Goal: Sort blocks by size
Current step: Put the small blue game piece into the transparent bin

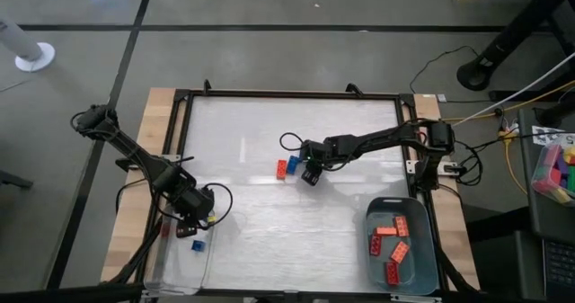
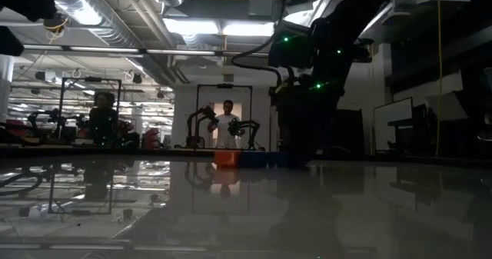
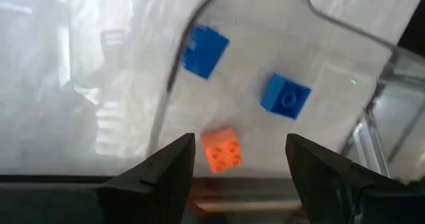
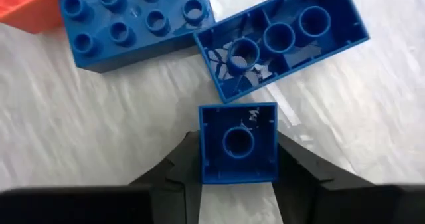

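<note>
Pinched between the right gripper (image 4: 238, 177)'s dark fingers in its wrist view is a small square blue brick (image 4: 238, 143), underside up, showing one hollow tube. Just beyond it lie a long blue brick (image 4: 282, 39), also flipped, with three tubes, a studded blue brick (image 4: 136, 21) and the corner of an orange-red brick (image 4: 33, 8). From above, this cluster sits near the table (image 1: 269, 222)'s centre, slightly toward 12 o'clock, but the gripper hides the grasped piece there. At 5 o'clock a grey bin (image 1: 422, 267) holds long red bricks (image 1: 393, 240), unseen by either wrist camera. At 7 o'clock the left gripper (image 3: 236, 174) hangs with fingers spread over a clear tray (image 3: 372, 64), where its own view alone shows two blue squares (image 3: 285, 96) and an orange square (image 3: 221, 151), glossy, with moulded studs
</note>
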